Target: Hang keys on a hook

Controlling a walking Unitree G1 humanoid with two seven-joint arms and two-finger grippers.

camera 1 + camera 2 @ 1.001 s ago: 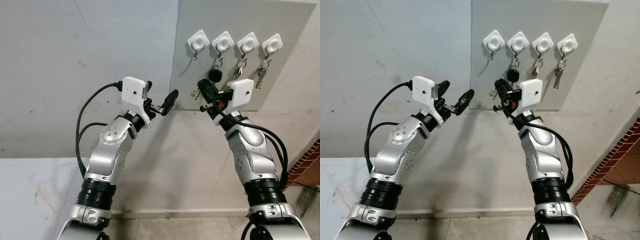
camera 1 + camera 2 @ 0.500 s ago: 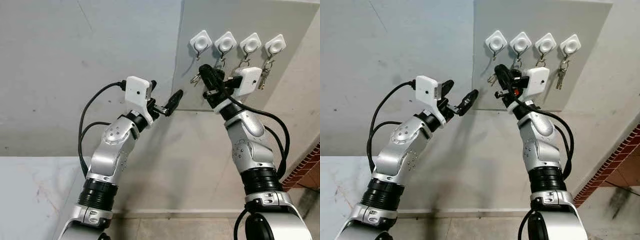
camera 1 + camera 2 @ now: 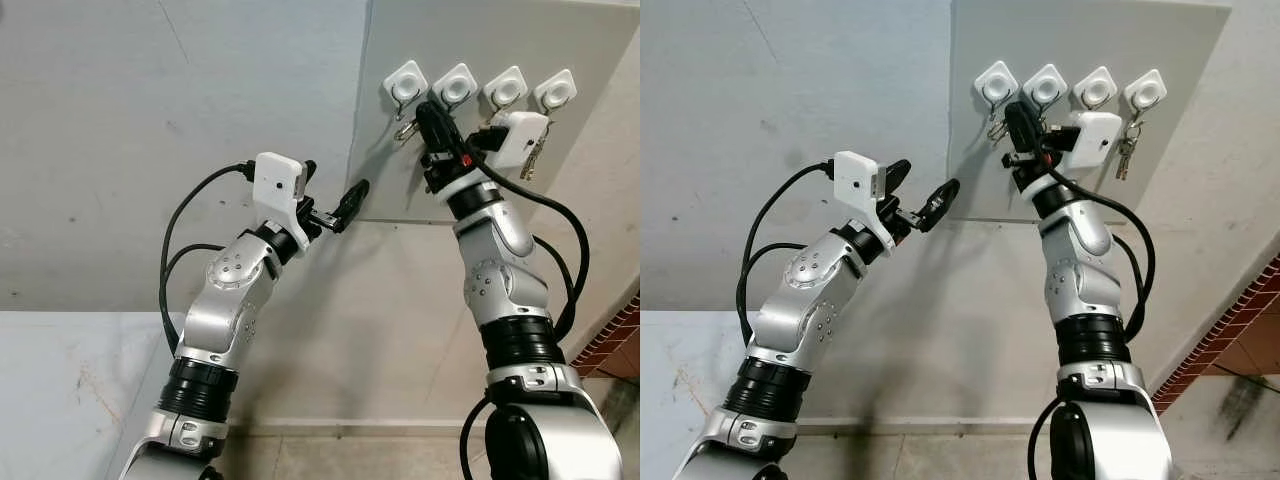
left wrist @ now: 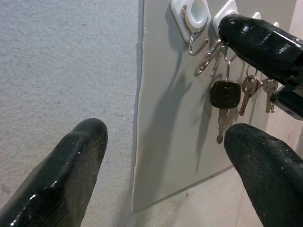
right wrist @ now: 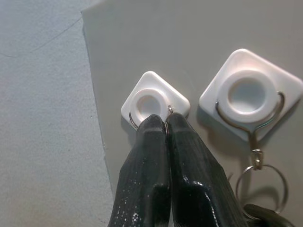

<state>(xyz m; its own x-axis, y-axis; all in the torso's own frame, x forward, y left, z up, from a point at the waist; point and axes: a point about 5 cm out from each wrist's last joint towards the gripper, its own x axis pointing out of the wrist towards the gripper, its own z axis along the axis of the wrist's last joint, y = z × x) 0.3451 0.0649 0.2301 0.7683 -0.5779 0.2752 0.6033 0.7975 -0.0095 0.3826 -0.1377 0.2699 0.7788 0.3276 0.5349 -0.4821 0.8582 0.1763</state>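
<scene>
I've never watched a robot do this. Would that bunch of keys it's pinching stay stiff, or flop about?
Probably flop: the keys dangle from a thin ring below the right gripper, pinched shut beside the leftmost hook. Likely light, as two fingertips carry them. Smooth metal may slip.

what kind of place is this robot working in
Probably a home entryway or a bare corner by a wall: a grey board carries a row of white hooks with keys, above a concrete floor, with brickwork at the edge.
</scene>
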